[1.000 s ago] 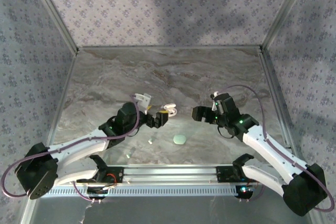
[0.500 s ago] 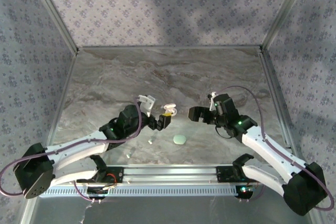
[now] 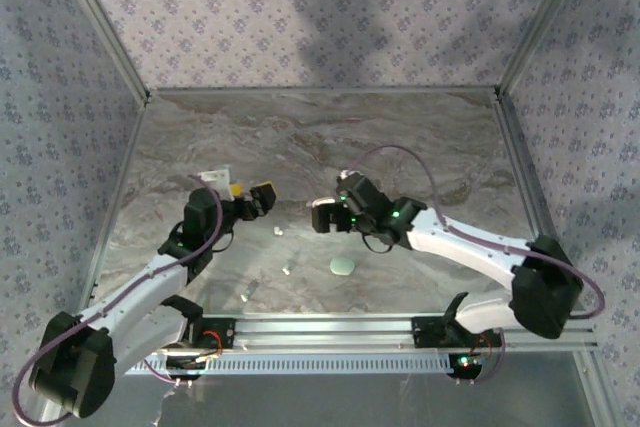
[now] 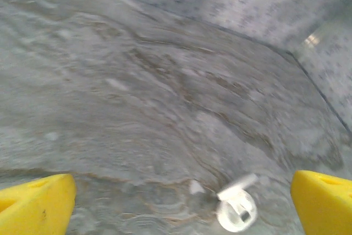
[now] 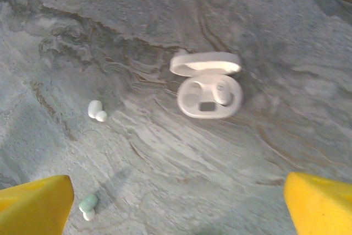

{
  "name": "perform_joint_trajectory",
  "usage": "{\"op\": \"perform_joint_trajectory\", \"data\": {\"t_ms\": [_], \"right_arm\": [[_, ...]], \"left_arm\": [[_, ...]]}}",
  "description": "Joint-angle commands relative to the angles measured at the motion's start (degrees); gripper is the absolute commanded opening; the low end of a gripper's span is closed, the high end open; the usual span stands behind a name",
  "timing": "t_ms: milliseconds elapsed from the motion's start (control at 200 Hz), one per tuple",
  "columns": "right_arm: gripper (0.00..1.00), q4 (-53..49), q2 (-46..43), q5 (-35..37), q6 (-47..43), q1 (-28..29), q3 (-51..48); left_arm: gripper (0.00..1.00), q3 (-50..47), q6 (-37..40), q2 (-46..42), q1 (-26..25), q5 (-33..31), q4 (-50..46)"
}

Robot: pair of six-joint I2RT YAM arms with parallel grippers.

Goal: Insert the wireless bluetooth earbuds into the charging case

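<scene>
Earbuds (image 3: 287, 270) lie mostly loose on the worktop (image 3: 450, 147), so the job looks barely started. Close to the arm bases sits a mint oval pod (image 3: 342, 266). Under the right hand (image 5: 176, 206), its yellow fingers (image 5: 33, 205) spread wide and empty, a mint earbud (image 5: 87, 206) lies nearest and a white earbud (image 5: 96, 110) farther on. Beyond both is the white charging case (image 5: 210, 96), its lid (image 5: 205, 63) flipped up (one well may hold a bud; blur leaves it unsure). The left hand (image 4: 181, 202) is likewise spread and empty. Remaining, by this reading: picking up the loose buds and seating them.
</scene>
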Motion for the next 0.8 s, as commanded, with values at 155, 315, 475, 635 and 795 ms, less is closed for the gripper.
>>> {"op": "perform_joint_trajectory", "data": {"t_ms": [155, 315, 475, 635, 795], "right_arm": [[0.99, -6.55, 9.22, 4.91, -3.70, 3.19, 9.65], [0.93, -7.07, 7.75, 1.34, -4.89, 0.94, 8.86], [0.88, -5.71, 2.96, -9.38, -10.76, -5.29, 5.30], [0.90, -1.81, -4.58, -23.79, -15.98, -13.73, -1.17], [0.95, 7.44, -13.11, -27.97, -16.05, -20.65, -11.28]], "left_arm": [[1.00, 0.26, -6.74, -0.80, 5.64, 5.59, -2.56], [1.00, 5.05, -5.10, 2.59, 5.88, 6.93, -8.35], [1.00, 13.47, -2.68, 7.07, 5.90, 12.95, -19.00], [1.00, 16.82, -3.03, 6.86, 5.81, 17.47, -32.07], [0.99, 15.91, -4.26, 4.22, 5.64, 19.43, -39.13]]}}
